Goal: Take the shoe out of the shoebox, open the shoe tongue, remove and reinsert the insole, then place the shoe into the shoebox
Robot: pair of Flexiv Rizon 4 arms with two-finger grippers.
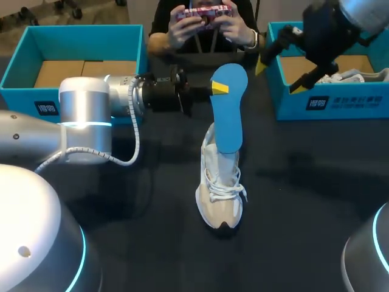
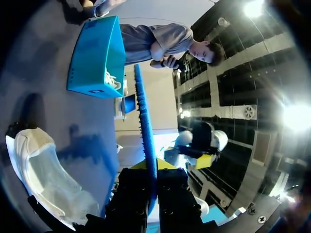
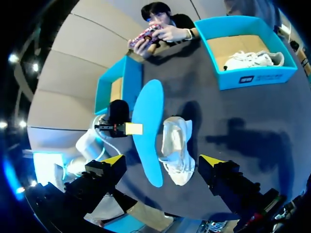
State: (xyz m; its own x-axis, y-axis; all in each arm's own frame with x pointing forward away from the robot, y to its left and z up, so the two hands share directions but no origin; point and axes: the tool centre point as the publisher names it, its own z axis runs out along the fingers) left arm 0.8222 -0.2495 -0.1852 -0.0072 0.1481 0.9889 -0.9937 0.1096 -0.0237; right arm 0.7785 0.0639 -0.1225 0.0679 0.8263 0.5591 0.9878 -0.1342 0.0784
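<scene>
L gripper [image 1: 217, 89] was clamped on the blue insole [image 1: 230, 112], w/ a yellow-tipped finger pressed on each face near one end. In the L wrist view the insole ran edge-on straight out from betw. the fingers. The left arm [image 1: 91, 115] came in from the left side and reached to abt the table's middle. The insole was held up off the table [image 1: 316, 194], its free end pointing down at the heel opening of the shoe [image 1: 220, 182]; couldn't tell whether that end touched the shoe or hung just over it. The shoe, white & beige w/ white laces, sat upright on its sole on the dark table, abt midway betw. the two blue boxes and outside both, toe toward the robot. The left box [image 1: 24, 67] stood at the far left, w/ only brown cardboard showing inside. The right box [image 1: 328, 103] stood at the far right, w/ a second shoe [image 1: 358, 76], white, lying in it. R gripper [image 1: 278, 74] was wide open and held nothing, fingers well apart. It hung above the table by the right box's side nearest the shoe, apart from the insole. In the R wrist view the insole and shoe showed ahead of it, side by side, w/ L gripper's yellow tip on the insole.
</scene>
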